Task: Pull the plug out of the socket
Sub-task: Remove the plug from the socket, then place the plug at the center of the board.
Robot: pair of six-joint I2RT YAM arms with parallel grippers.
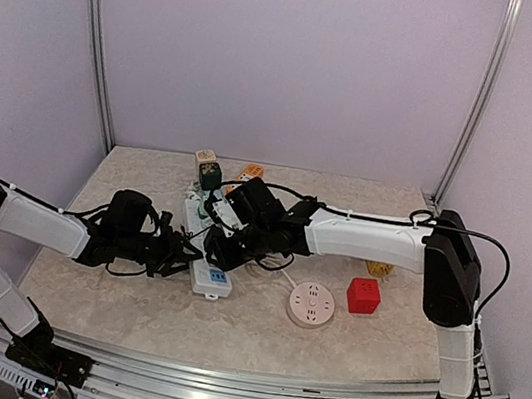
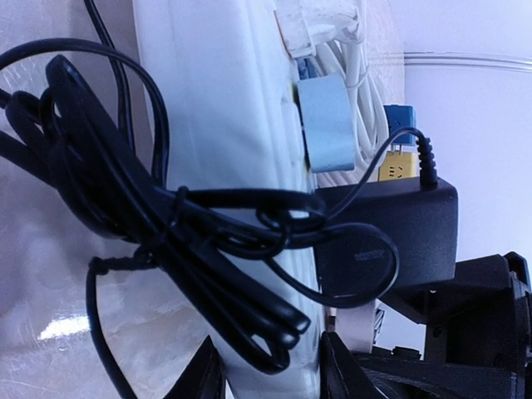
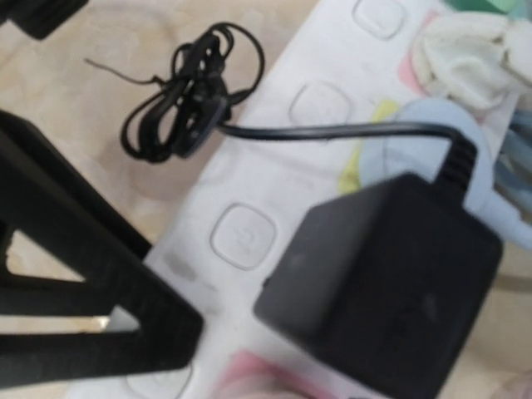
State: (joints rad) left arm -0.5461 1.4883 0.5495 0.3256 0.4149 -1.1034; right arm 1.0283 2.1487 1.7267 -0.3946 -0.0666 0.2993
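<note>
Your left gripper (image 2: 270, 374) pinches the power strip (image 2: 224, 125) end, nearly closed; the plug (image 3: 382, 283) sits just beside your right gripper (image 1: 225, 223), grip unclear.

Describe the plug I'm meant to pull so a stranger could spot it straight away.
On the table lies a long white power strip. A black boxy adapter stands on it, thin black cable trailing to a bundled coil. It is the only black block on the strip.

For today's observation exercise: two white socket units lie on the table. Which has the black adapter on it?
The long rectangular strip bears the adapter; the round socket, right of it, bears nothing.
</note>
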